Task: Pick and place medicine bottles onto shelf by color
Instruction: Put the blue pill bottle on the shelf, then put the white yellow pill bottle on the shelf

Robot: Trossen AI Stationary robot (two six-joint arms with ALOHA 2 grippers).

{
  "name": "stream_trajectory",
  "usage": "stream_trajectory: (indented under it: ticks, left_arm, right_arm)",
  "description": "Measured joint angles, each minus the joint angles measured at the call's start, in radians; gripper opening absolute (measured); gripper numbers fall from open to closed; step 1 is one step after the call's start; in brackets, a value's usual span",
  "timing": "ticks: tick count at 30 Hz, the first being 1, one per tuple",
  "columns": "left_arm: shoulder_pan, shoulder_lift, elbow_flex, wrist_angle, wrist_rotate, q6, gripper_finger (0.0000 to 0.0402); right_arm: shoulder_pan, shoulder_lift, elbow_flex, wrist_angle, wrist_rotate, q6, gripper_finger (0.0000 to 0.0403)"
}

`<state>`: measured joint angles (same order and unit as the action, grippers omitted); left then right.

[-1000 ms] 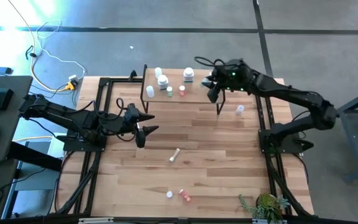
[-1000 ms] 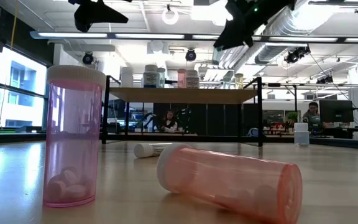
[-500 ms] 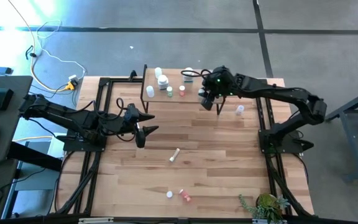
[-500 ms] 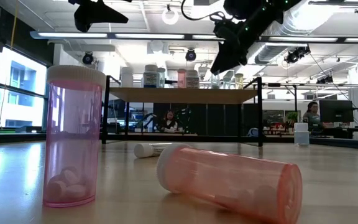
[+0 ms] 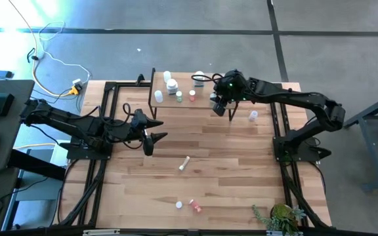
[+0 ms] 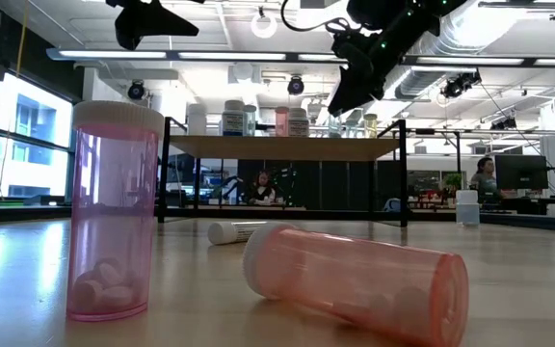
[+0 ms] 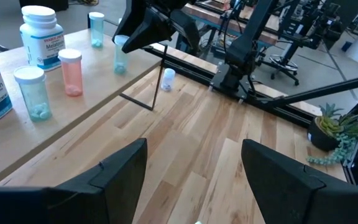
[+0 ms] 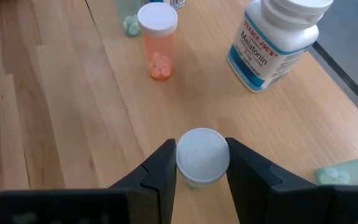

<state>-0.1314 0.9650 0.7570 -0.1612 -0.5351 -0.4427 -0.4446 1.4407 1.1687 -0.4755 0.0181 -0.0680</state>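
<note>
While gripping a white-capped bottle (image 8: 202, 155), the right gripper (image 5: 219, 105) has lowered over the shelf (image 5: 188, 105)

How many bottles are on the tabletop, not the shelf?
4: a white vial lying mid-table, an upright bottle and a lying pink-red bottle near the front edge, a small white bottle right of the shelf. None looks hidden.
</note>
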Motion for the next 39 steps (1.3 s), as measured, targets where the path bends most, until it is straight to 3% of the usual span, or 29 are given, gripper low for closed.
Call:
stream_trajectory:
  ticks: [8, 16, 24, 31, 39]
  left_arm:
    - [0.000, 0.000, 0.000, 0.000, 0.015, 0.000, 0.0252]
    - [-0.001, 0.000, 0.000, 0.000, 0.019, 0.000, 0.0252]
    - [0.000, 0.000, 0.000, 0.000, 0.019, -0.002, 0.0257]
    - [0.000, 0.007, 0.000, 0.002, 0.075, -0.131, 0.0270]
    - [-0.025, 0.127, 0.000, 0.005, 0.078, -0.250, 0.0267]
  right_arm:
    - [0.000, 0.000, 0.000, -0.004, 0.000, 0.026, 0.0112]
    - [0.000, -0.001, 0.000, -0.014, 0.000, 0.043, 0.0171]
    - [-0.001, -0.001, 0.066, -0.028, 0.015, 0.041, 0.0184]
    - [-0.001, -0.001, 0.140, -0.122, 0.061, 0.015, 0.0184]
    - [-0.003, -0.001, 0.237, -0.190, 0.061, 0.015, 0.0184]
